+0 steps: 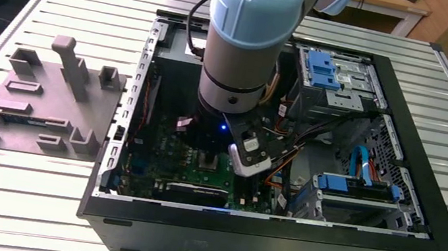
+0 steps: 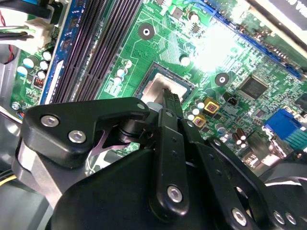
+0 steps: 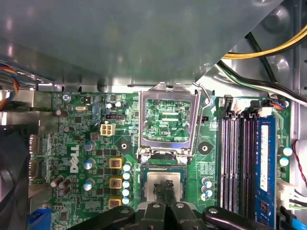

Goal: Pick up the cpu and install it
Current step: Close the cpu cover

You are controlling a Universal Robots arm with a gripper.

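Note:
The cpu [image 3: 152, 182] is a small silver square lying flat in the socket on the green motherboard [image 3: 76, 143]; it also appears in the second wrist view [image 2: 154, 87]. The socket's metal load plate [image 3: 168, 120] stands flipped open just beyond it. My gripper [image 3: 165, 187] hangs straight over the cpu, its two black fingers side by side with the tips at the chip's middle [image 2: 169, 95]. Nothing is between the fingers. In the exterior view the arm [image 1: 240, 48] reaches down into the open computer case [image 1: 261, 231], hiding part of the board but not the cpu.
Black memory slots and a blue-labelled stick [image 3: 242, 158] run beside the socket. A grey metal box [image 3: 120, 38] overhangs the board. Cables [image 1: 297, 143] and blue drive bays [image 1: 330, 71] fill the case's right side. A grey parts fixture [image 1: 40, 105] sits on the slatted table at the exterior view's left.

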